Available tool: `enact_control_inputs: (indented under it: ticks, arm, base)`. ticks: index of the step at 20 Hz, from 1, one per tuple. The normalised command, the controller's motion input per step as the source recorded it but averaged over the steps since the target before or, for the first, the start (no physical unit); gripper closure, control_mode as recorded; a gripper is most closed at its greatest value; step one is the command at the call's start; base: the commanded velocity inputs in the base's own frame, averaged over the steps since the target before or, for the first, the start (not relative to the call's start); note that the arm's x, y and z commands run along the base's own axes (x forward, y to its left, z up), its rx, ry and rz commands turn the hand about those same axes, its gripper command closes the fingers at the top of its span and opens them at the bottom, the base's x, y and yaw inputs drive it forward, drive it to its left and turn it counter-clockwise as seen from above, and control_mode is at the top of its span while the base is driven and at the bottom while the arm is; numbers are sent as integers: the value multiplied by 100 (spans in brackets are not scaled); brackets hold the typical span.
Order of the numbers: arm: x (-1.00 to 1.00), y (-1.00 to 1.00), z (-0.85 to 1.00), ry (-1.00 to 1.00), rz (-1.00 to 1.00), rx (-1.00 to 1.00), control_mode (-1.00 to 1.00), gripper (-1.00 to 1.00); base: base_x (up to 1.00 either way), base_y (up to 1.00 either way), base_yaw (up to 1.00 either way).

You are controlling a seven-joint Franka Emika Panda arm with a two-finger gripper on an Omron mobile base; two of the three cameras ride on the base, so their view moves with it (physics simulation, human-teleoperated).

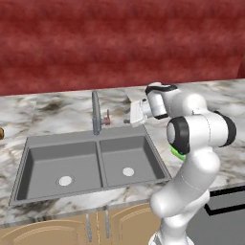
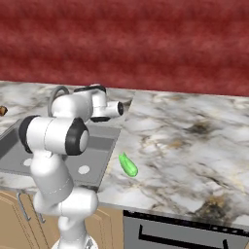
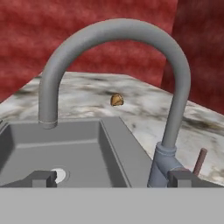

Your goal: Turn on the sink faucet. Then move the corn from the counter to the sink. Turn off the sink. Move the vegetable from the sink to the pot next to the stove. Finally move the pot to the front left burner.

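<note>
Released and spread wide, the gripper (image 3: 112,178) holds nothing; its two dark fingertips (image 3: 42,178) rise at the bottom of the hand view, one over the sink basin and the other just in front of the base of the sink faucet (image 3: 131,65). From the left base view the gripper (image 1: 132,114) hangs above the back rim of the sink (image 1: 57,155), to the right of the faucet and near its small reddish-tipped lever (image 1: 107,118), without touching it. The faucet's curved neck arches over the sink. Beyond the faucet, a small brown roundish lump (image 3: 116,100) lies on the marble counter (image 3: 87,94). The corn (image 2: 128,165) lies on the counter just right of the sink's right edge, only its bright green husk visible from here. A black dishwasher (image 2: 185,233) edge sits further right of the sink, at the counter front.
</note>
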Motion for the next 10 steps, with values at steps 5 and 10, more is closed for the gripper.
enact_control_inputs:
  ticks: [5,10]
  arm:
    - [30,28,-9,-4,2,0,-100,-100]
    - [31,22,-15,-4,3,0,-100,-100]
  base:
    - [0,0,0]
    - [0,0,0]
